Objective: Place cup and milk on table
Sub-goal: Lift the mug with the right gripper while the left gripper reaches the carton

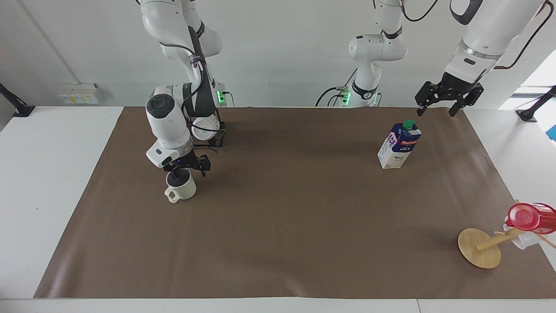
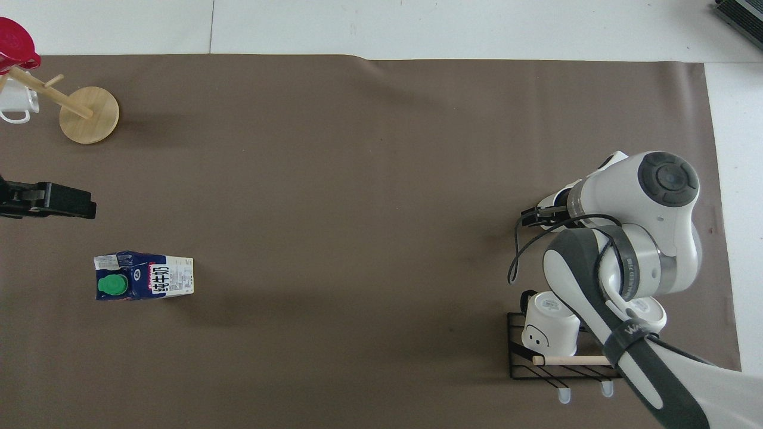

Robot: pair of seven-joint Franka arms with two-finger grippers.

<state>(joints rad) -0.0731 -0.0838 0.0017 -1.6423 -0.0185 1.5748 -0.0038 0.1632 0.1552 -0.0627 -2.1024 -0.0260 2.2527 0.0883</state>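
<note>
The cream-white ribbed cup (image 1: 184, 189) stands upright on the table's brown sheet (image 1: 282, 217) toward the right arm's end, handle pointing away from the robots. My right gripper (image 1: 186, 170) is open and low over the cup, one finger dipping into its mouth. In the overhead view the right arm (image 2: 632, 238) hides nearly all of the cup. The blue-and-white milk (image 1: 399, 145) stands upright toward the left arm's end and also shows in the overhead view (image 2: 143, 275). My left gripper (image 1: 435, 112) hangs open in the air above the milk, apart from it.
A black wire rack (image 1: 217, 138) with two white mugs stands near the right arm's base, close to the cup. A wooden mug tree (image 1: 480, 248) with a red cup (image 1: 530, 217) and a white mug stands at the corner far from the robots.
</note>
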